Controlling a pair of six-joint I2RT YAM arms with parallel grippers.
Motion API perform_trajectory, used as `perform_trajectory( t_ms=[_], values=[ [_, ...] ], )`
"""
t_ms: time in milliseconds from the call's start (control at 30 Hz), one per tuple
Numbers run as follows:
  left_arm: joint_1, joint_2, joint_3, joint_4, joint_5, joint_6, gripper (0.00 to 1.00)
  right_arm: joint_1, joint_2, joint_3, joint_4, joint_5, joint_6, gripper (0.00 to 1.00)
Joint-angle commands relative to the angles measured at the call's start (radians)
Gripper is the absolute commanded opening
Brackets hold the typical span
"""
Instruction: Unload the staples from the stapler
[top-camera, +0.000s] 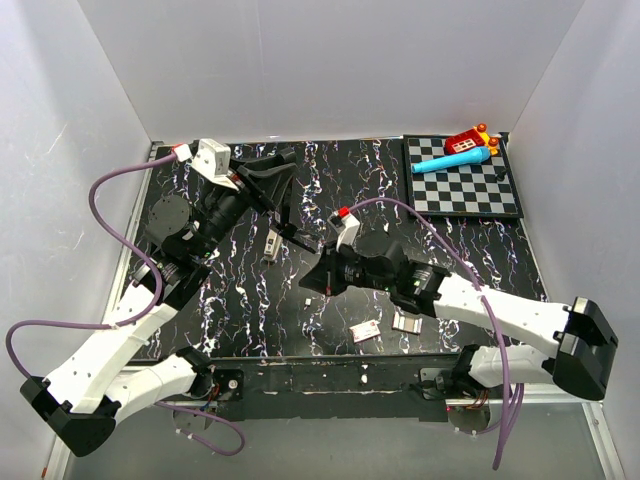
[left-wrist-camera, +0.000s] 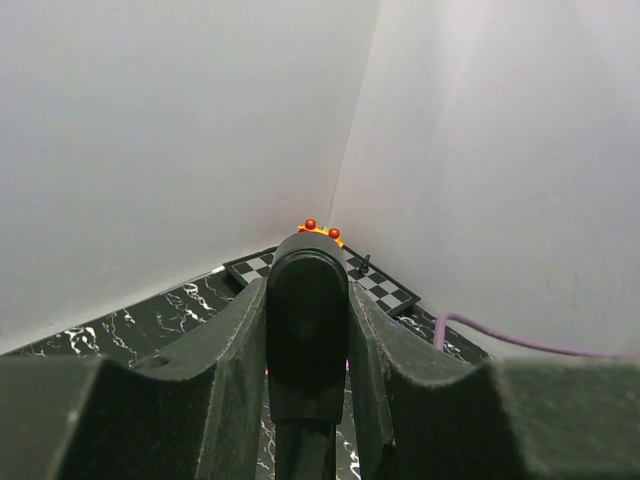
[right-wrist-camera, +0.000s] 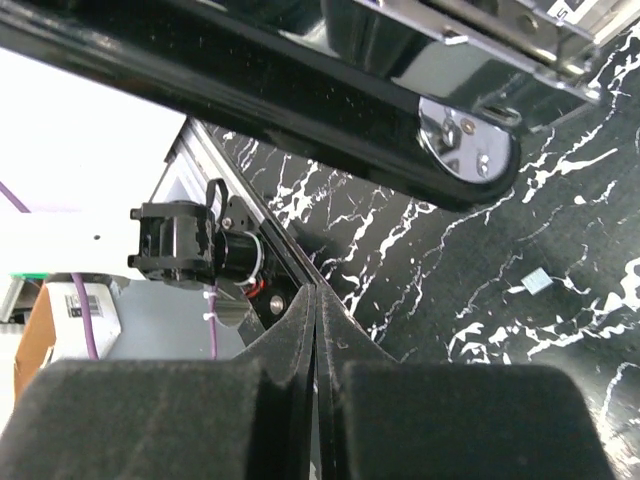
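Note:
My left gripper is raised over the back of the table, a little left of centre, shut on the dark rounded end of the stapler, which fills the gap between its fingers. From the grip the stapler hangs toward the table, with a silver part at its lower end. In the right wrist view the stapler crosses overhead as a black bar with a shiny hinge and a metal channel. My right gripper lies low at mid-table below it. Its jaws are pressed together with nothing between them.
A small red-and-white flat box and a small silver piece lie near the front edge. A chessboard at the back right carries a turquoise object and a red toy. White walls enclose the table.

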Motion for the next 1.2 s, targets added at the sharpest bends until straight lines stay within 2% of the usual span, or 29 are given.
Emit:
perform_trajectory(
  t_ms=[0,333,567,833,1033,1167],
  values=[
    [0.004,-0.016,0.048,0.076,-0.050,-0.033,0.00,0.031,0.035,-0.012,0.173,0.105,0.094,0.01],
    [0.002,-0.035,0.036,0.051,-0.111,-0.097,0.00,0.038,0.009,-0.018,0.159,0.406,0.085,0.01],
    [0.002,-0.059,0.060,-0.051,-0.138,-0.154,0.00,0.038,-0.020,-0.009,0.142,0.507,0.010,0.01],
    [0.002,-0.084,0.066,-0.179,-0.110,-0.206,0.00,0.033,-0.057,0.051,0.118,0.537,-0.180,0.01],
    [0.002,-0.096,0.060,-0.217,-0.064,-0.226,0.00,0.024,-0.085,0.083,0.095,0.483,-0.302,0.01],
    [0.004,-0.084,0.049,-0.219,0.017,-0.258,0.00,0.018,-0.076,0.125,0.081,0.422,-0.355,0.01]
  ],
)
